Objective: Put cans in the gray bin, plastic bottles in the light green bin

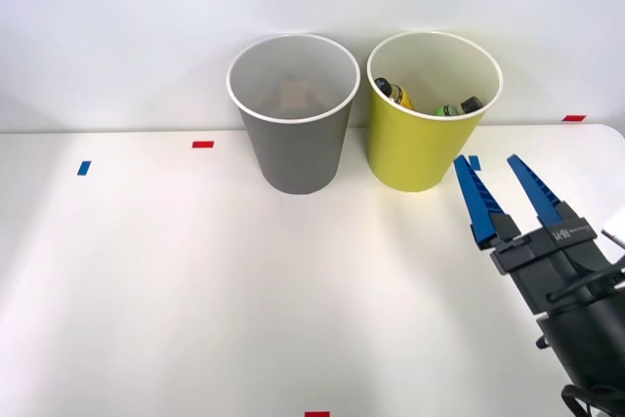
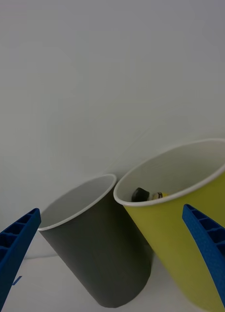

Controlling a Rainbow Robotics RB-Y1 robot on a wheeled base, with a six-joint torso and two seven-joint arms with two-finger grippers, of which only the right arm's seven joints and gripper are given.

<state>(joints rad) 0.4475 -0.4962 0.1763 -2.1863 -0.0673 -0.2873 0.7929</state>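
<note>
Your right tool point(image 1: 509, 197) hangs released, its blue ribbed fingers point(image 1: 476, 200) spread with nothing between them, just in front of and to the right of the light green bin point(image 1: 422, 148). Inside that bin you can see the plastic bottles point(image 1: 395, 93), a yellow one with a dark cap and a green one beside it. Just to its left stands the gray bin point(image 1: 296, 148), upright; something pale shows at its bottom, too faint to name. Both bins sit at the far side of the white tabletop point(image 1: 195, 280), near the wall.
</note>
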